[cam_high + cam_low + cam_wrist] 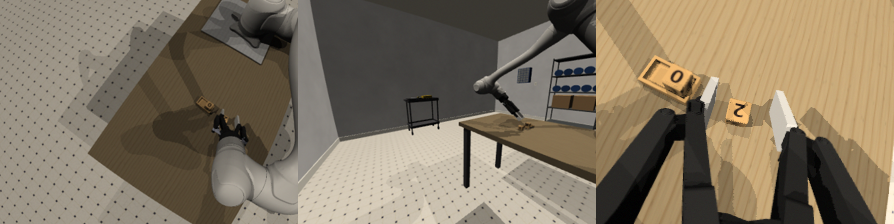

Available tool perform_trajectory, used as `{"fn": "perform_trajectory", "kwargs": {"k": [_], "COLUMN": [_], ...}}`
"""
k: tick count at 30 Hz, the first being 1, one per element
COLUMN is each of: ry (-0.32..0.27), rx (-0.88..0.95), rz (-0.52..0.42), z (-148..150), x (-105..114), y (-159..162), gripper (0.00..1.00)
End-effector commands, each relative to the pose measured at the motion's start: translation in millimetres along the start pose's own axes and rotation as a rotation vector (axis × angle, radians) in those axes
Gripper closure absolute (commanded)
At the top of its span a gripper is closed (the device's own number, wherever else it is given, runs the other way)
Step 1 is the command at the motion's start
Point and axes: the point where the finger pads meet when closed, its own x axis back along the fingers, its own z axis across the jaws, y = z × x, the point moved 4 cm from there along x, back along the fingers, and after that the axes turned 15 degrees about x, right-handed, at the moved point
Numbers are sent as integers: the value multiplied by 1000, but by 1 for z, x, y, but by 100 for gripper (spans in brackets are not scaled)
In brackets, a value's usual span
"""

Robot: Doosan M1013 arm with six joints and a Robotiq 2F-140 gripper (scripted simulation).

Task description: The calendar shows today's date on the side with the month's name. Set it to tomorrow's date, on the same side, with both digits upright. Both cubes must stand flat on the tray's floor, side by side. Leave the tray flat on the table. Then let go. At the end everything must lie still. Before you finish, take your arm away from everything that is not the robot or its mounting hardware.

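Observation:
The wooden tray (670, 79) lies flat on the table, and one cube showing "0" on top (678, 79) stands in its right end. The second cube (737, 111) shows "2" on top and sits on the table outside the tray, to its right. My gripper (745, 95) hangs above this cube, open, with clear gaps between both fingers and the cube. In the top view the tray (203, 105) lies just up-left of the gripper (229, 118), whose fingers mostly hide the loose cube. In the exterior view the gripper (519, 118) is just above the objects (526, 126).
A grey mat (239, 30) under the arm's base lies at the table's far end. A black cart (422, 111) stands by the back wall and a shelf rack (574, 91) with boxes stands at the right wall, both far off.

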Motion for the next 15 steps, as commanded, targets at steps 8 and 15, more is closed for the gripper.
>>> {"fn": "perform_trajectory", "kwargs": {"k": [8, 15], "ry": [-47, -67], "rx": [0, 0], "rz": [-178, -252], "z": [3, 5], "x": [-2, -2], "y": [-10, -17], "gripper": [60, 60]}}
